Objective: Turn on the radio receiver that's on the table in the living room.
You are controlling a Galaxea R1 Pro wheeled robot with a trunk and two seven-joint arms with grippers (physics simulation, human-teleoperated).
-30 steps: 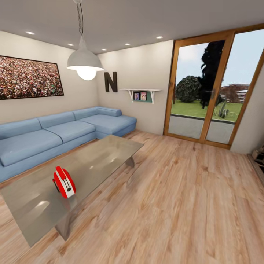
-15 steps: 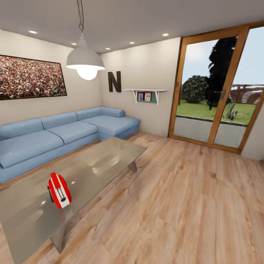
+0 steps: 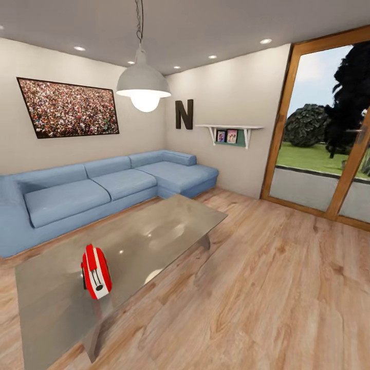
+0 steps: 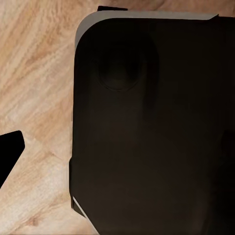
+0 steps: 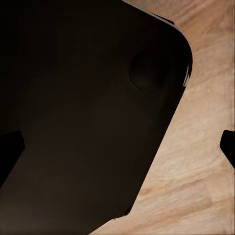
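Living room [image 3: 267,288] seen from the head camera: light wood plank floor, beige walls, blue corner sofa [image 3: 103,190] along the far wall with a crowd picture [image 3: 69,108] hung above it; white pendant lamp [image 3: 144,87] lit and hanging over the middle; black letter N [image 3: 184,114] on the wall next to a small white shelf [image 3: 228,131] with two little framed photos; wood-framed glass doors [image 3: 329,139] off to the right, garden outside.

Low worktop [image 3: 154,236] with the glossy grey top sits in front of the sofa, reflecting the ceiling lights; radio receiver [image 3: 96,271] standing up on its edge on the near part of that worktop, close to the front edge, red with white stripes, small black bit poking out on its left side; nothing touching it.

Left wrist camera: mostly a big dark rounded robot body panel [image 4: 152,127] over the plank floor, one black fingertip [image 4: 10,152] peeking in at the edge; can't tell how wide the left tool is. Right wrist camera: same dark panel, black fingertips [image 5: 10,152] at both edges with floor between; right tool looks spread wide, holding nothing.
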